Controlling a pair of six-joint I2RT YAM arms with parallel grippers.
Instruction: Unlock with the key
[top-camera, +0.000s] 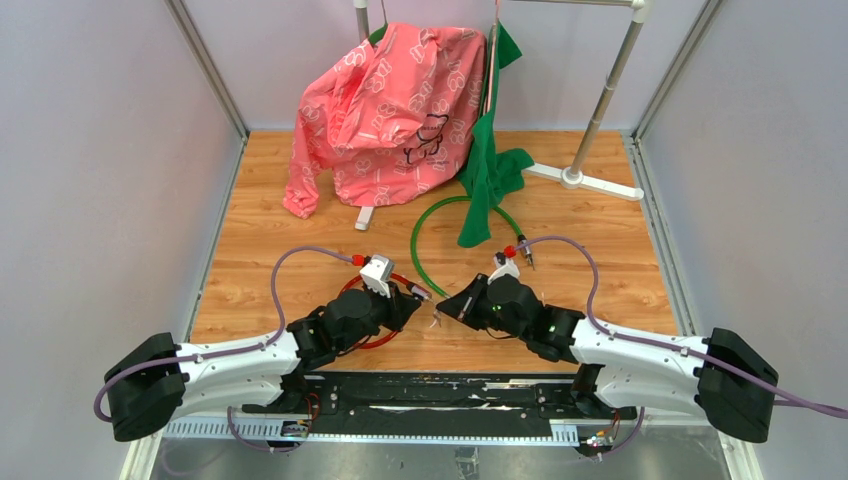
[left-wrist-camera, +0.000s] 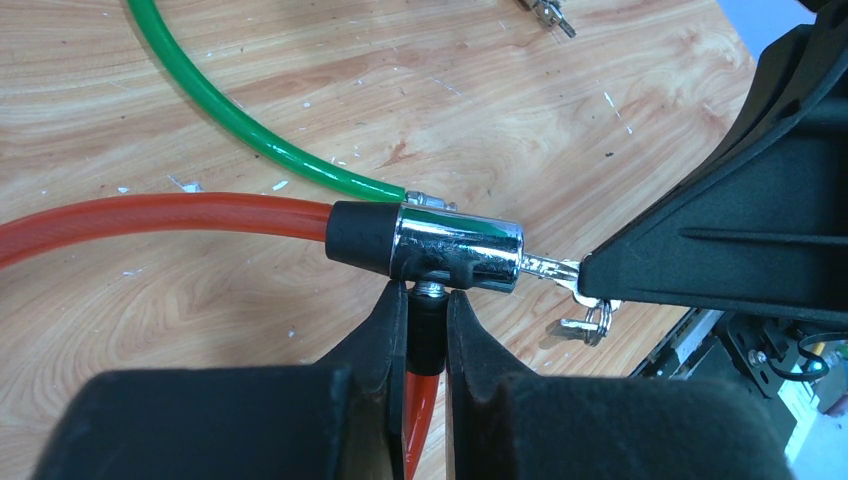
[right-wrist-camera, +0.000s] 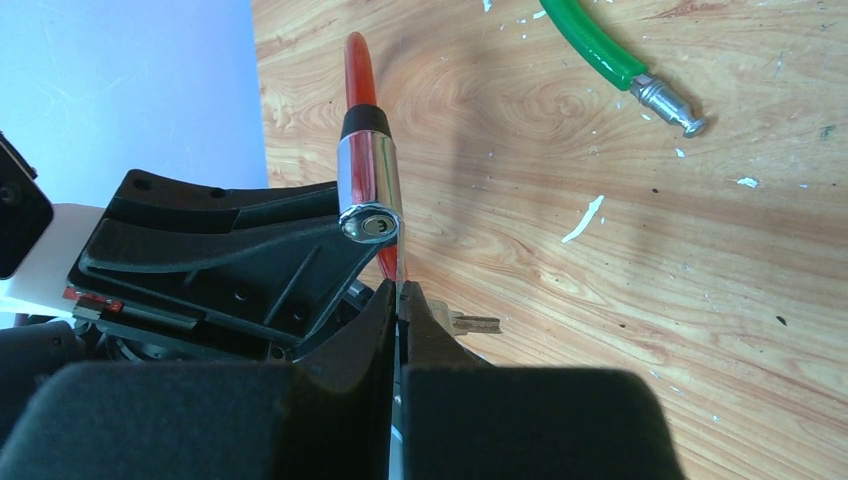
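A red cable lock ends in a chrome cylinder held just above the wooden table. My left gripper is shut on the black collar of the cable's other end, right under the cylinder. My right gripper is shut on the key, whose blade reaches the cylinder's end face. The right wrist view looks at that face: the keyhole shows uncovered, with the key's thin edge just below and right of it. From above, both grippers meet at mid-table.
A key ring with a second key hangs under the right fingers. A green cable loops behind, its metal pin lying loose. At the back stands a clothes rack with a pink garment and green cloth.
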